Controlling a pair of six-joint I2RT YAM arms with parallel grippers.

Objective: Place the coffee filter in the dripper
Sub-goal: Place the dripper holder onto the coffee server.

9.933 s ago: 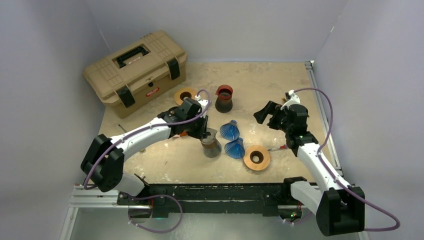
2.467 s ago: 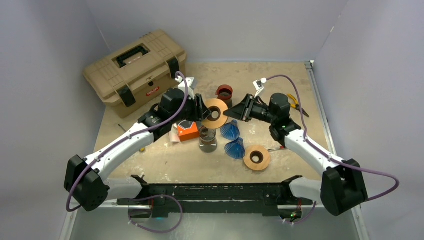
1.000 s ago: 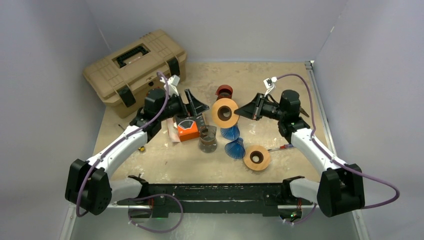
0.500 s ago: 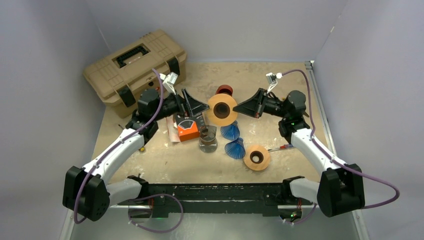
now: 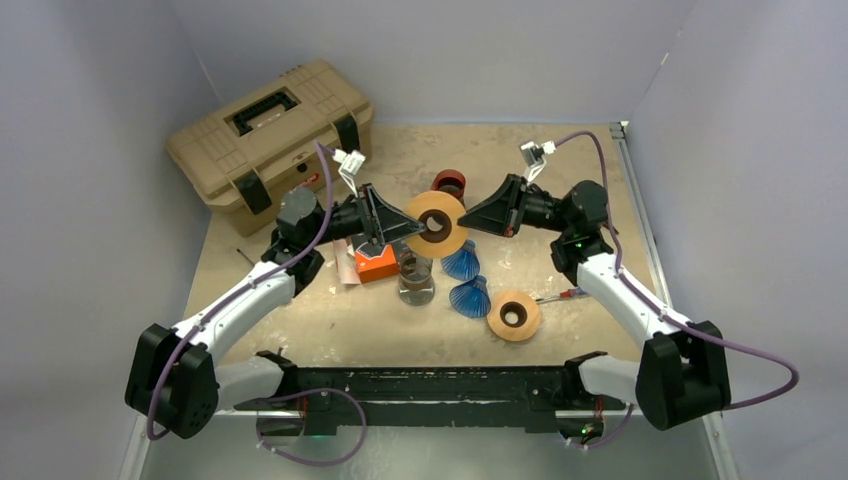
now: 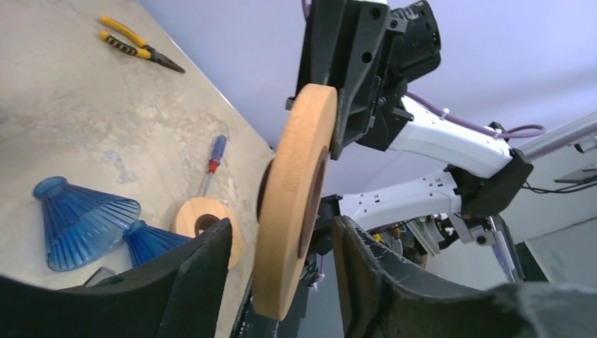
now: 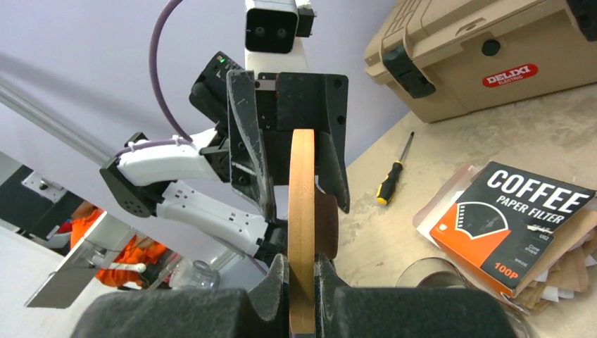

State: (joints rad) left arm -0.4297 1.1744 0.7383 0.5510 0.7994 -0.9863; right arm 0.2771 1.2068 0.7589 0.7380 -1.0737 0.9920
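Wooden ring (image 5: 436,224) aloft between the two grippers.
We note the right gripper (image 7: 303,273) pinched tight on the ring's rim. The left gripper (image 6: 281,225) is part open, jaws astride the ring with a gap each side. The coffee filter box (image 5: 375,262) lies on the table beneath the left gripper, the blue drippers (image 5: 462,262) beneath the right.

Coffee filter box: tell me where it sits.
In the top view the coffee filter box lies left of centre, just left of the glass server.

Round wooden dripper ring (image 7: 303,211): lower edge hidden inside black right gripper (image 7: 301,269).
Tan plastic toolbox (image 7: 486,49): cropped at top and right edges.
Clear glass beaker (image 7: 429,263): only rim visible.
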